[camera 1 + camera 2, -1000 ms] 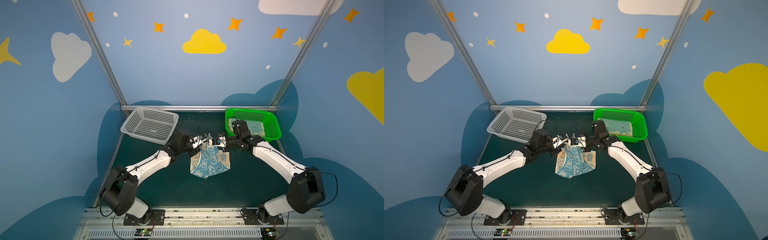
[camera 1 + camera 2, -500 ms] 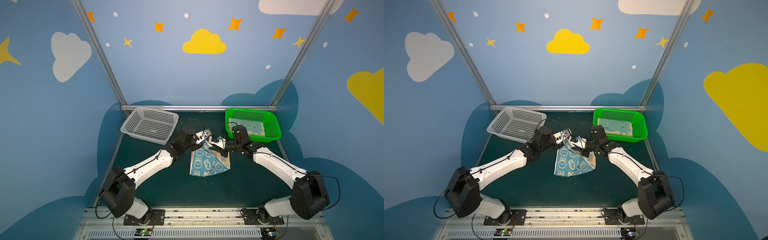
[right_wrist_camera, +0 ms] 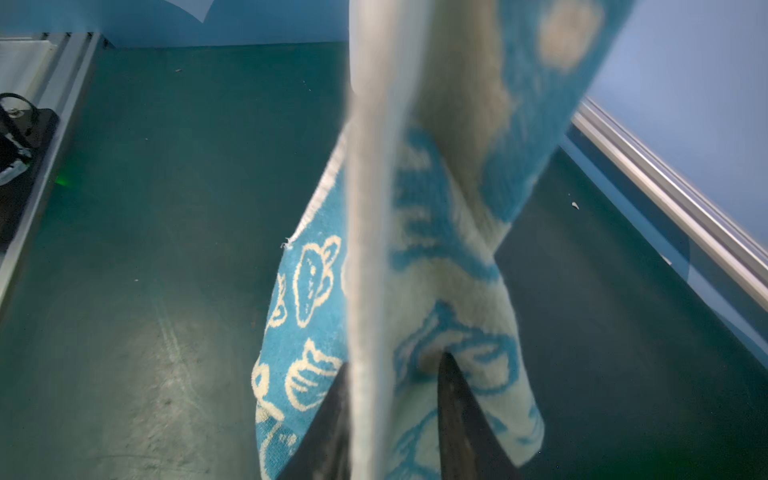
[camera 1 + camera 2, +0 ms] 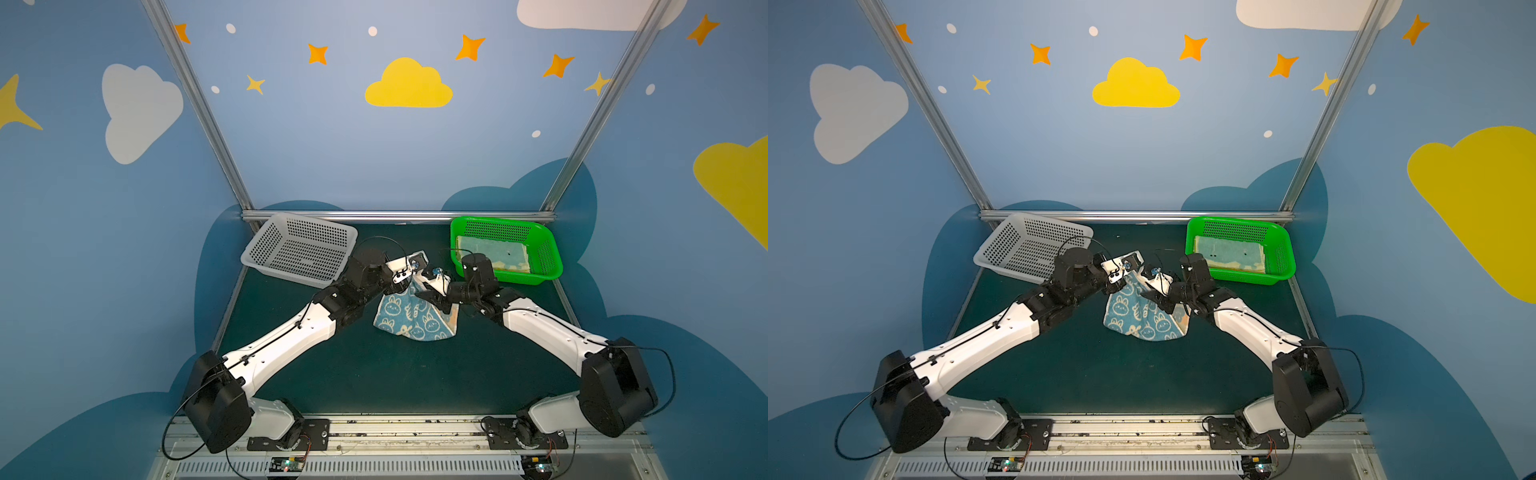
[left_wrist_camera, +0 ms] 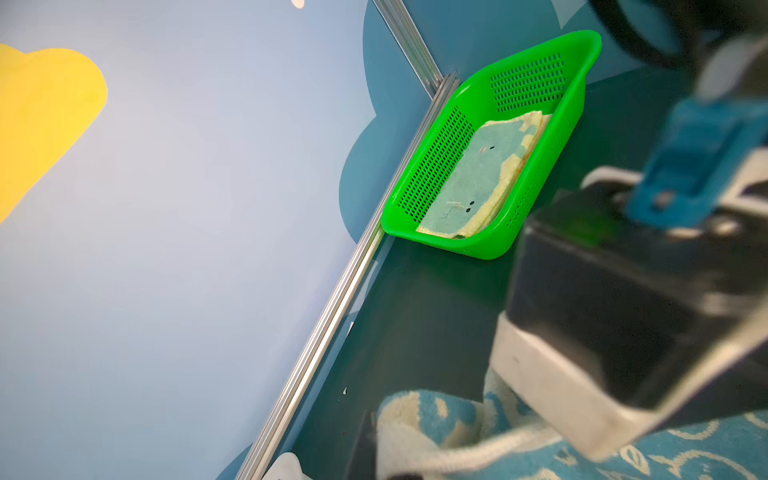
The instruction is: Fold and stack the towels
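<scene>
Rabbit towel hanging from my left grip

My left gripper (image 4: 409,279) is clamped tight on the top of the blue-and-cream rabbit towel (image 4: 411,320), which hangs bunched, its lower edge on the middle of the table (image 4: 374,374). My right gripper (image 3: 395,361) stands parted around a loose fold.

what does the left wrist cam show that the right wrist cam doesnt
Only the left wrist view: the green basket holding a folded pale towel, and the wall's yellow cloud. Only the right wrist view: the right claw, its dark fingers apart around a hanging edge of the rabbit towel. Both: that rabbit towel, the dark green table and the metal rail.
</scene>
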Motion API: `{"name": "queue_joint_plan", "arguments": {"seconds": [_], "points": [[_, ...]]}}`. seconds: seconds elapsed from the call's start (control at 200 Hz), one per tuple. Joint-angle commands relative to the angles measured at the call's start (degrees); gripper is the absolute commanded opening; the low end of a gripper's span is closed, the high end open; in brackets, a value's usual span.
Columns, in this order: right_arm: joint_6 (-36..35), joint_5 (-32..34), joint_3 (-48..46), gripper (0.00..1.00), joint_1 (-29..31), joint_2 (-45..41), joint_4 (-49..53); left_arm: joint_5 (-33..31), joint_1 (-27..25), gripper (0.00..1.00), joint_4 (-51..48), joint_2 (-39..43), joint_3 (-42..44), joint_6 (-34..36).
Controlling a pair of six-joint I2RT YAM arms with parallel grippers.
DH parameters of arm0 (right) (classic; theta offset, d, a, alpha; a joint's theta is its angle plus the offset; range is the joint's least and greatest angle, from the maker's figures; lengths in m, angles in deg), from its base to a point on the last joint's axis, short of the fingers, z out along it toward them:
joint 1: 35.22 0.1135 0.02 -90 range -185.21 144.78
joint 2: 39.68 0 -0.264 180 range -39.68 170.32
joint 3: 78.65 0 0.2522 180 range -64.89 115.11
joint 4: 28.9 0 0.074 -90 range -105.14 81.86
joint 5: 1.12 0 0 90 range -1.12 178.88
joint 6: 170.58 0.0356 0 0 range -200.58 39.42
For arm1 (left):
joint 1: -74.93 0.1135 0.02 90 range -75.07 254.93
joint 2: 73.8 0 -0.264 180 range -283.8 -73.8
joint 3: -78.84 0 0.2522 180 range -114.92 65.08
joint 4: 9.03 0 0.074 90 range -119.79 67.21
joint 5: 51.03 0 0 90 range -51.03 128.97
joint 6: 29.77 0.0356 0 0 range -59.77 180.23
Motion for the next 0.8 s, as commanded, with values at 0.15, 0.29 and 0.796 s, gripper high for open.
{"name": "queue_joint_plan", "arguments": {"seconds": [0.15,0.29,0.796], "points": [[4.57,7.15,0.71,0.32,-0.33,-0.04,2.63,-2.88,0.01,0.04,-3.33,1.02,-3.15,-0.86],[4.52,7.48,0.30,0.32,-0.66,-1.20,4.38,-3.85,0.00,0.04,-3.49,0.70,-2.86,-1.17],[7.13,9.79,-2.28,0.31,-2.72,-4.20,9.58,-7.31,0.32,0.04,-4.05,-0.71,-2.90,-0.23]]}}
